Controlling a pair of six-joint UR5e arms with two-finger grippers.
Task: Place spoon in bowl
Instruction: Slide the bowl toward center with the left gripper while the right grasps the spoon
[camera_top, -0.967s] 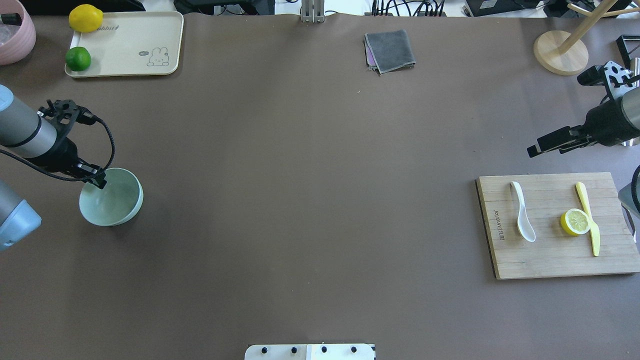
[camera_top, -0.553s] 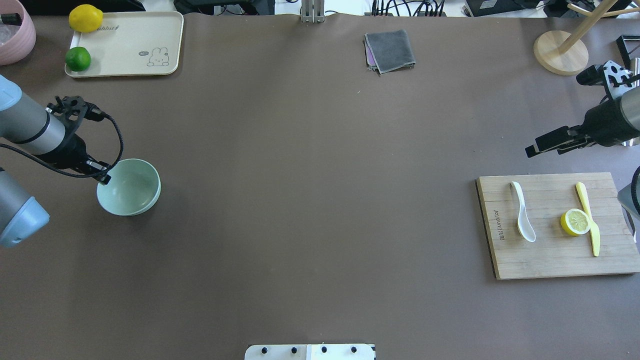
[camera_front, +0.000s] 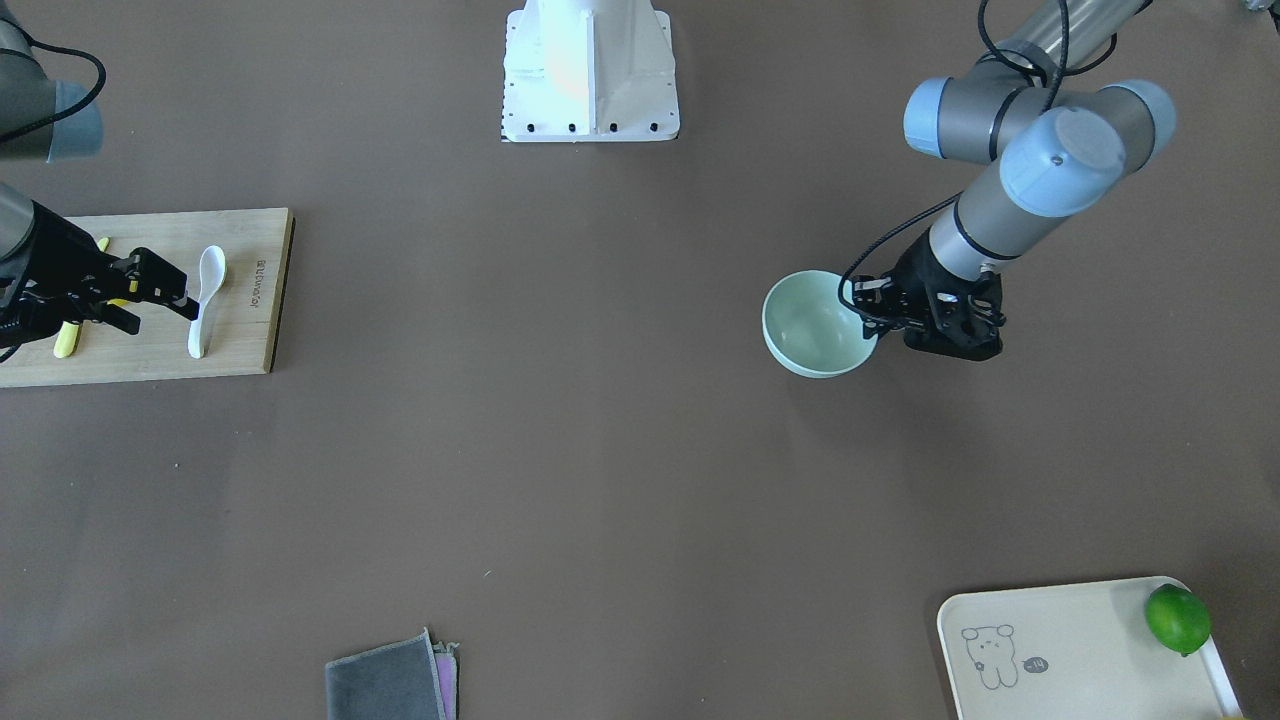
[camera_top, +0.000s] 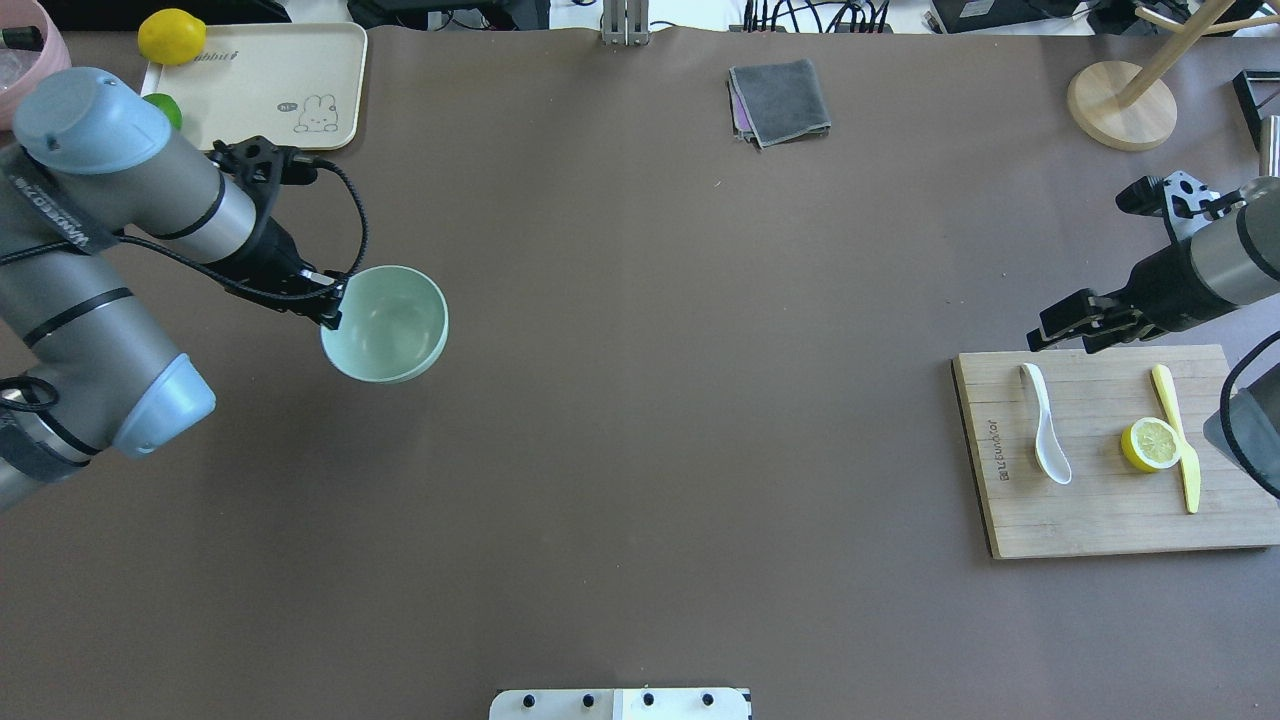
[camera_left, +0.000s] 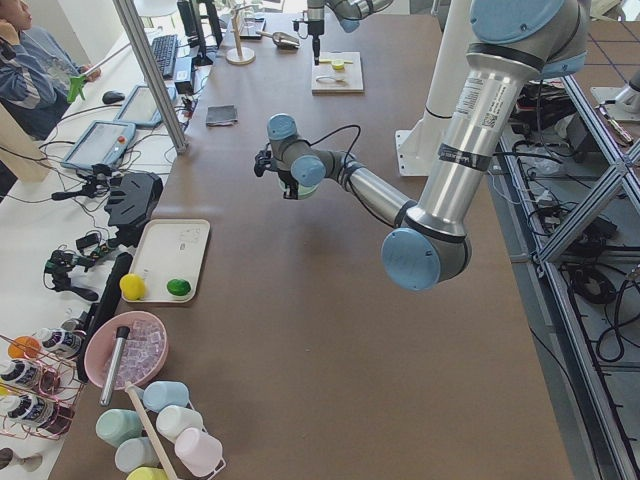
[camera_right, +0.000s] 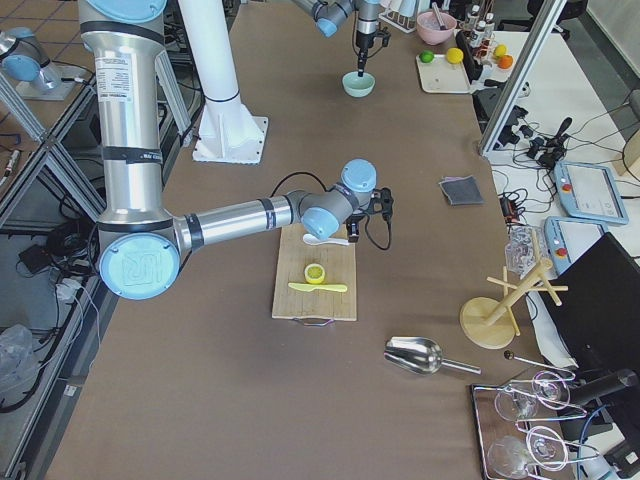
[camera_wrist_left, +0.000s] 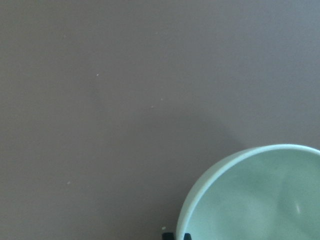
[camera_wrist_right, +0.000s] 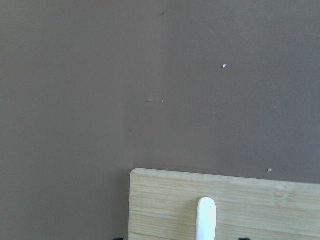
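Your left claw (camera_top: 333, 312) is clenched on the left rim of the pale mint-green bowl (camera_top: 385, 322). The left wrist view shows that rim pinched between the two fingertips at the bottom edge. The bowl is upright over the robot's left half of the brown worktop (camera_top: 640, 400), with nothing inside it. Its base is lifted clear of the surface. The white soup spoon (camera_top: 1045, 435) lies well apart from it, on the wooden cutting board (camera_top: 1100, 525) at the robot's right. The spoon's handle points away from the robot and its scoop points toward the robot. Your right claw (camera_top: 1060, 335) hangs released at the board's far edge, just beyond the tip of the spoon's handle and not touching it. In the right wrist view the two fingertips stand wide apart, with the handle's tip between them. On the same board, a halved lemon (camera_top: 1150, 443) rests against a yellow-green plastic knife (camera_top: 1182, 450), both apart from the spoon. At the far left corner a cream tray (camera_top: 270, 90) carries a whole lemon (camera_top: 172, 36), and a lime (camera_front: 1178, 618) sits on the tray too. A folded grey cloth (camera_top: 780, 100) lies near the far edge.
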